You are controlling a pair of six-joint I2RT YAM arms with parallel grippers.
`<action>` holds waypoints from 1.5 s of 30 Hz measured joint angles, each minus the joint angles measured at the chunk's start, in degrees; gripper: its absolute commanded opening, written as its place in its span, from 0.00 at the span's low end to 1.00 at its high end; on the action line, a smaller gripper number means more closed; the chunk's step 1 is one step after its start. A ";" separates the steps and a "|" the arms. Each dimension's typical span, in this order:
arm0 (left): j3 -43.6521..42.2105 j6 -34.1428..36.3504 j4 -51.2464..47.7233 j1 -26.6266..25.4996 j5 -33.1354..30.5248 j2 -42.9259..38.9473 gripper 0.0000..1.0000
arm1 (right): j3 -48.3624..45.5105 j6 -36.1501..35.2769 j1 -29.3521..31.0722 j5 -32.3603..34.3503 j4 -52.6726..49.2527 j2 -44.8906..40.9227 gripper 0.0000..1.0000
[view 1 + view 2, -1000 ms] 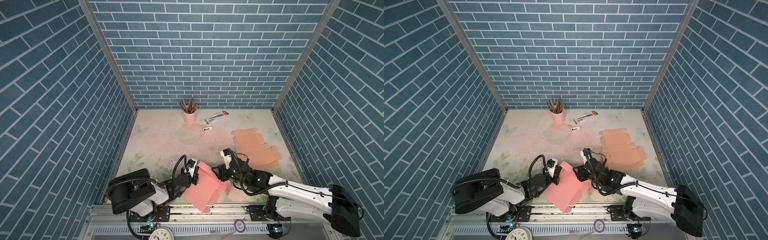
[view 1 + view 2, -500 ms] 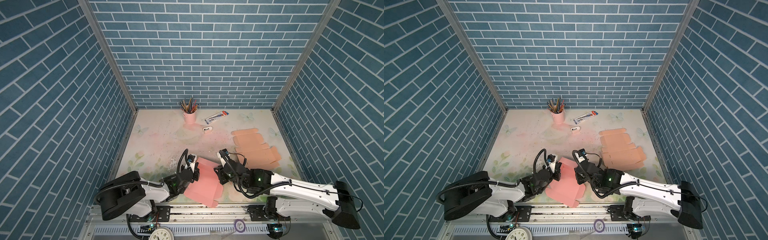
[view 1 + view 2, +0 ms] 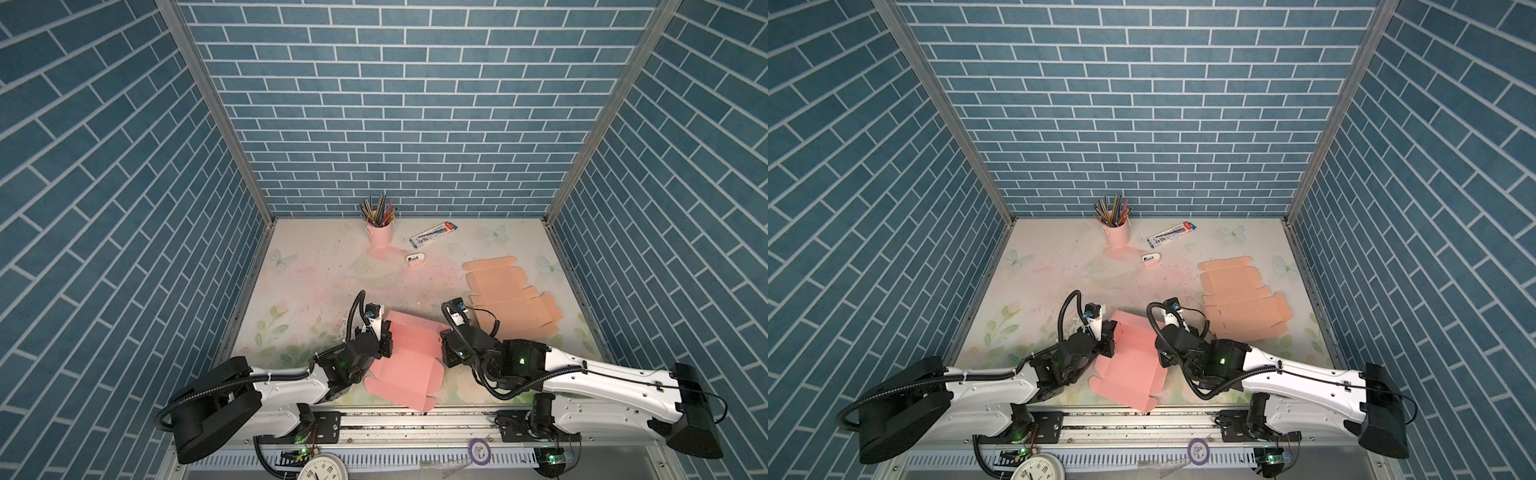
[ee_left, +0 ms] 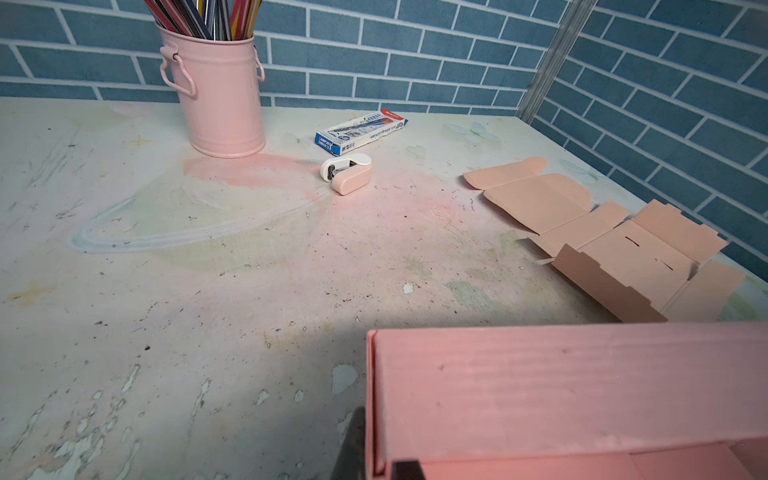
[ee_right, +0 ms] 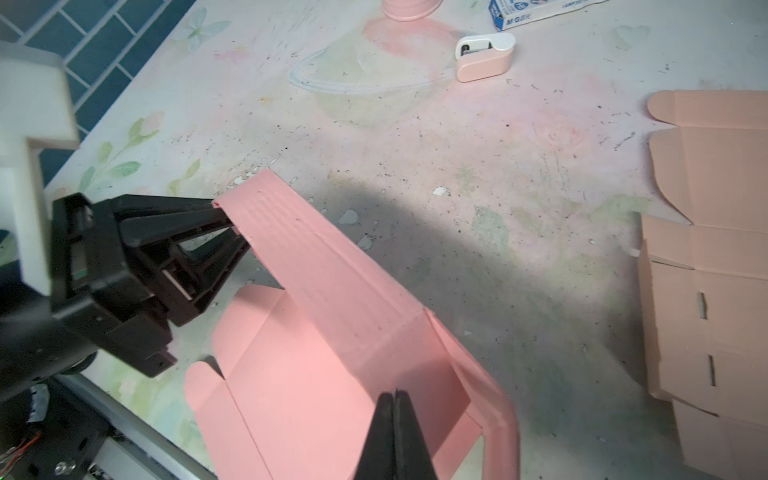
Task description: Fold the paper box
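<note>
**Two end effectors now clamped at the pink box**

Your right end effector has gone from half open to fully clenched within the last second. Its fingers meet over the inner floor of the pink corrugated paper box, but you cannot tell whether any card sits between them. Your left end effector stays pinched on the end of the raised far wall.

Both arms have risen a little. The box, a moment ago tilted up near the front edge, is now held straighter and a little higher over the pale floral desk. It sits between the two arms, with one front corner poking past the edge. Read that as the far wall being set, with the side flaps and lid not yet done.

Only the right wrist view shows both grips. Only the left wrist view shows the wall's end, which looks doubled over in two layers. The top views give you the whole box and its place, with the flat peach card blank lying apart on the right.
</note>
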 measured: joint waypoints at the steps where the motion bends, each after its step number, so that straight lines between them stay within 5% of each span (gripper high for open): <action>1: 0.00 -0.09 -0.15 0.00 0.20 0.00 0.10 | -0.24 0.35 0.00 0.31 -0.17 -0.15 0.06; 33: 1.95 -3.08 -8.04 0.00 4.07 -3.89 0.09 | -0.52 0.09 -0.02 1.97 3.21 4.17 0.09; 45: 2.38 -3.02 -11.34 3.13 5.90 -6.19 0.08 | -1.55 -2.08 -0.02 1.07 6.86 1.79 0.21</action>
